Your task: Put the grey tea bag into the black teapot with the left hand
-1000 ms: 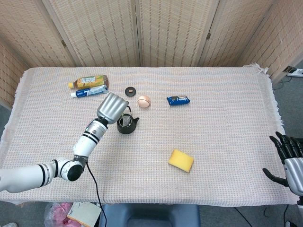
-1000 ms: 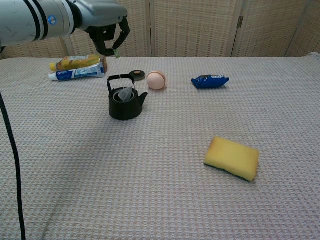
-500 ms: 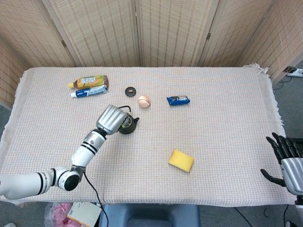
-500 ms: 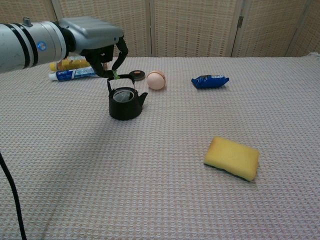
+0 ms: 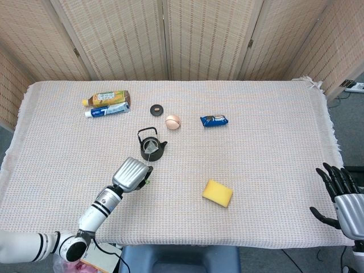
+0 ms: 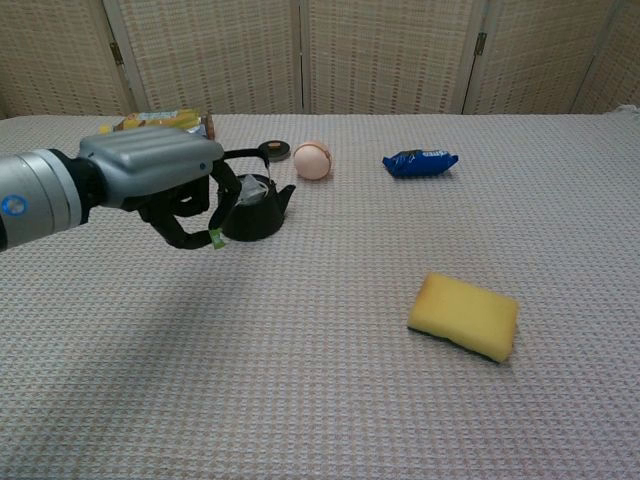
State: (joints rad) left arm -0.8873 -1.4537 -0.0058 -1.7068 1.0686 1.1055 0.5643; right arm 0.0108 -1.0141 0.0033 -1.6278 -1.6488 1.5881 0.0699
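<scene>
Left robot hand [image 6: 165, 180] withdrew — tea bag [image 5: 149, 147] inside teapot [image 5: 152, 150].

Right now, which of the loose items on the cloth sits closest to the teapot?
The peach ball, just behind the black teapot. The small black teapot lid beside it is marginally farther; the blue packet and yellow sponge are clearly farther off.

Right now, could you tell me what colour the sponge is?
Yellow; the sponge shows best in the chest view.

Black teapot [image 5: 152, 150] upright on cloth, grey tea bag [image 5: 150, 147] inside
</scene>
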